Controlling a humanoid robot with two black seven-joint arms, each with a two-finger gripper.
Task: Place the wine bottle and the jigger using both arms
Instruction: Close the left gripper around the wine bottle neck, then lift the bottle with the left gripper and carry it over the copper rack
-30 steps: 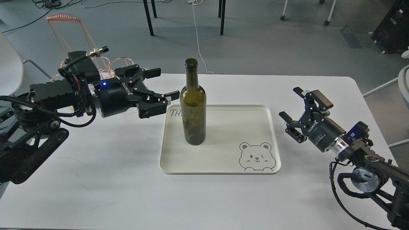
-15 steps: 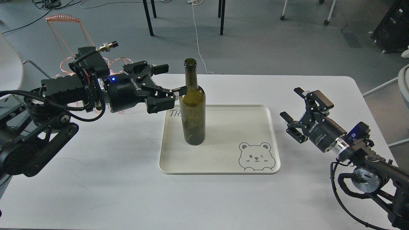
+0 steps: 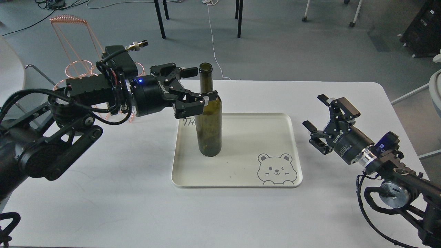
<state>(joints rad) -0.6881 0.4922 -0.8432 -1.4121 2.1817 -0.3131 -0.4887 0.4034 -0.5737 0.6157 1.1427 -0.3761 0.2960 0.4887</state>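
The dark olive-green wine bottle [image 3: 208, 131] stands upright on the left part of a cream tray [image 3: 248, 137] with a bear drawing. My left gripper [image 3: 200, 84] is open, its fingers on either side of the bottle's neck and shoulder, one behind and one in front; they are not closed on it. My right gripper [image 3: 315, 112] is open and empty above the table, to the right of the tray. The jigger is out of view.
The white table [image 3: 120, 193] carries the tray at its centre. A copper wire rack [image 3: 74, 44] stands behind my left arm at the table's back left. Chair legs and cables lie on the floor beyond the far edge.
My left arm has moved right and slightly up, bringing its open fingers from left of the bottle to around its neck. The right arm and the bottle have stayed still.
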